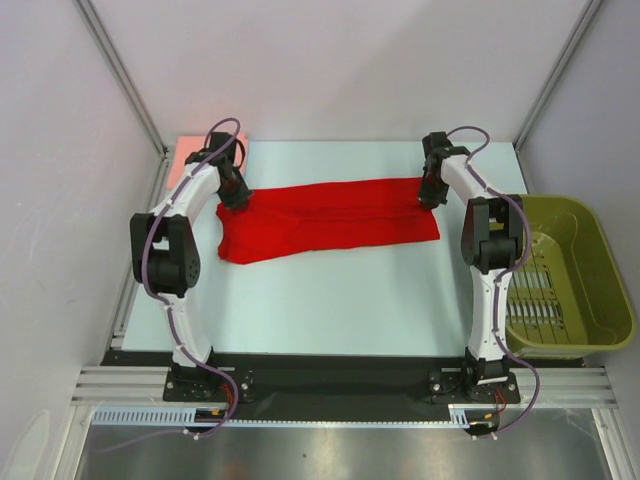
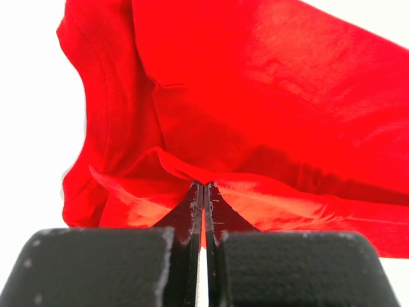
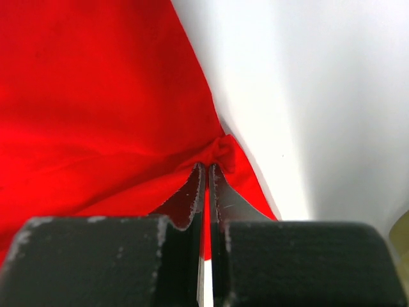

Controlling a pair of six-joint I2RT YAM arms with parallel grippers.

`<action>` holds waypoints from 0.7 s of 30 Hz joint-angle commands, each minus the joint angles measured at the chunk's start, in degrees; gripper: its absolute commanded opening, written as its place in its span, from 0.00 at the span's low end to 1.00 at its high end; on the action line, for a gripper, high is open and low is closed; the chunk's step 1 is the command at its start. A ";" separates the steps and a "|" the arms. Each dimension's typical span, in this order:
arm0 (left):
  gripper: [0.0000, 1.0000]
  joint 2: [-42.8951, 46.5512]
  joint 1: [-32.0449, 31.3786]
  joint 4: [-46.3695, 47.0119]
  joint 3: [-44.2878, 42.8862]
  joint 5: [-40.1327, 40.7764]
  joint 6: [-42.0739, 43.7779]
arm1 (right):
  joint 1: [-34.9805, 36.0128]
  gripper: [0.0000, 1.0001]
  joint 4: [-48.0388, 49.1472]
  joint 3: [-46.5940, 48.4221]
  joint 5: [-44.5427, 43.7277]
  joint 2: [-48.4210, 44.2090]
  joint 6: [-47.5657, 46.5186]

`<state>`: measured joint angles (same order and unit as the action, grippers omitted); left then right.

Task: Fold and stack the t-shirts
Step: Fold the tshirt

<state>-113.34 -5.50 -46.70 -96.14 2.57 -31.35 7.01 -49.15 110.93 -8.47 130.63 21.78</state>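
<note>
The bright red t-shirt (image 1: 330, 220) lies as a long band across the far half of the table. My left gripper (image 1: 233, 196) is shut on its far left edge, and the left wrist view shows the cloth (image 2: 255, 115) pinched at the fingertips (image 2: 203, 185). My right gripper (image 1: 430, 192) is shut on the shirt's far right edge; the right wrist view shows a bunched fold of red cloth (image 3: 96, 115) at its fingertips (image 3: 208, 166). The salmon-pink t-shirt (image 1: 190, 160) lies flat at the table's far left corner, partly behind my left arm.
An olive-green plastic basket (image 1: 570, 275) stands off the table's right edge beside my right arm. The pale table (image 1: 330, 300) stretches between the shirt and the arm bases. White walls and metal frame posts enclose the back and sides.
</note>
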 commanded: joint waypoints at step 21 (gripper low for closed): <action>0.66 13.47 1.10 -0.51 9.93 3.79 4.73 | -1.47 0.67 -5.18 4.32 -2.70 -6.16 -3.06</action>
<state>-108.66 -5.13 -47.90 -95.90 8.40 -27.46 5.50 -54.76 119.37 -10.90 132.86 19.51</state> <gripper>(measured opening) 0.656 0.658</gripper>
